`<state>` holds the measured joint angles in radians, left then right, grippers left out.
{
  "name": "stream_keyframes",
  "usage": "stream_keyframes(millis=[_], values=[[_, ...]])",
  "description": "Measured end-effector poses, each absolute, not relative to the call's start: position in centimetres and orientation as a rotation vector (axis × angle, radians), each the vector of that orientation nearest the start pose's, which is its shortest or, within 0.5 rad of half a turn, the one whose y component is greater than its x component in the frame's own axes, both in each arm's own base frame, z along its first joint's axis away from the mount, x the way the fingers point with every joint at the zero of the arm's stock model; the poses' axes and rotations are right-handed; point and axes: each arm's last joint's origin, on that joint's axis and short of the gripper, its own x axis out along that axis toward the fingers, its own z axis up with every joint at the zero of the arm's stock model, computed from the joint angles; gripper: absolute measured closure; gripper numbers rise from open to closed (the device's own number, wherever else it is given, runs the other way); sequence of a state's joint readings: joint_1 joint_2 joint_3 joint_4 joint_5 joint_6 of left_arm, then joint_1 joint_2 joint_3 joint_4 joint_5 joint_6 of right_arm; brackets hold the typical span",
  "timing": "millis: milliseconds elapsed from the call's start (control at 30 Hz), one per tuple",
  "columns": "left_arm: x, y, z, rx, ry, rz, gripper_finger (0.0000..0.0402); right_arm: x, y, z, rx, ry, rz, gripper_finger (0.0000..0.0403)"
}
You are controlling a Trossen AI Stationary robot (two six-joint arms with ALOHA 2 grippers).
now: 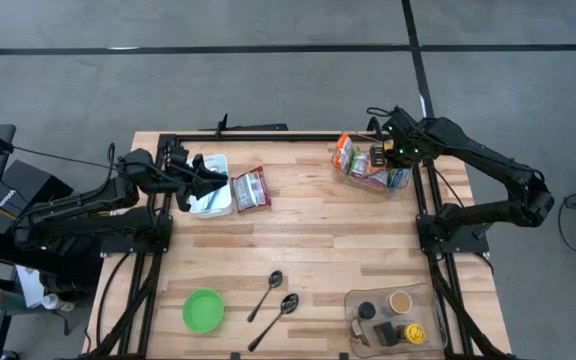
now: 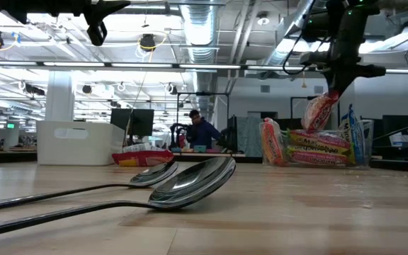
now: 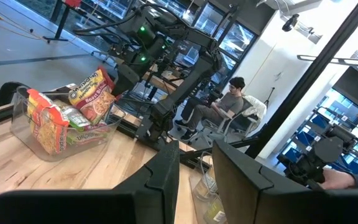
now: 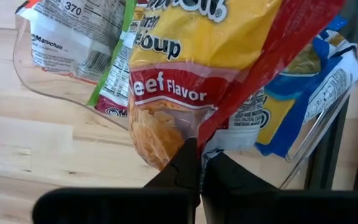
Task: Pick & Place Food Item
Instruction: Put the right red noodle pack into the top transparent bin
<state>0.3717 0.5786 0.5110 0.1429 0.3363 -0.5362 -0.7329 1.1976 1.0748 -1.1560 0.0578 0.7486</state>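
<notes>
A noodle packet is being put into the clear bin.

The packet [image 4: 185, 74], marked "Beef Flavor", is pinched by its edge in the clenched right gripper [image 4: 197, 163], above the clear bin [image 1: 368, 185]. Next, it must be let go into the bin. The left gripper [image 3: 194, 171] waits partly open, holding nothing, beside the white container [image 1: 211, 186].

A red and yellow beef soup packet [image 4: 185, 68] hangs up in the air over the clear bin [image 1: 368, 185] near the table's far right corner. More packets [image 2: 317, 149] stand in the bin, maybe noodles too.
</notes>
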Motion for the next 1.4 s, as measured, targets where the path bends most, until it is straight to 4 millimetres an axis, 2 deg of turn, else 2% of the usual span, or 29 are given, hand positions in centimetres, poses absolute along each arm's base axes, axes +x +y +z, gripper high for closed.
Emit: stream_keyframes(millis=[300,433,1167,1400], values=[[13.61,4.29,29.83,-0.51,-0.079,0.02,0.0309,14.57,-13.44,28.51,1.042,0.988,-1.167,0.0337],[13.61,4.29,29.83,-0.51,-0.079,0.02,0.0309,14.14,-13.15,28.4,1.038,1.038,-1.203,0.0323],[13.61,4.28,29.83,-0.51,-0.079,0.018,0.0309,13.95,-13.0,28.36,1.008,1.083,-1.19,0.032],[13.61,4.29,29.83,-0.51,-0.078,0.018,0.0309,14.35,-13.45,28.5,0.984,1.012,-1.205,0.032]])
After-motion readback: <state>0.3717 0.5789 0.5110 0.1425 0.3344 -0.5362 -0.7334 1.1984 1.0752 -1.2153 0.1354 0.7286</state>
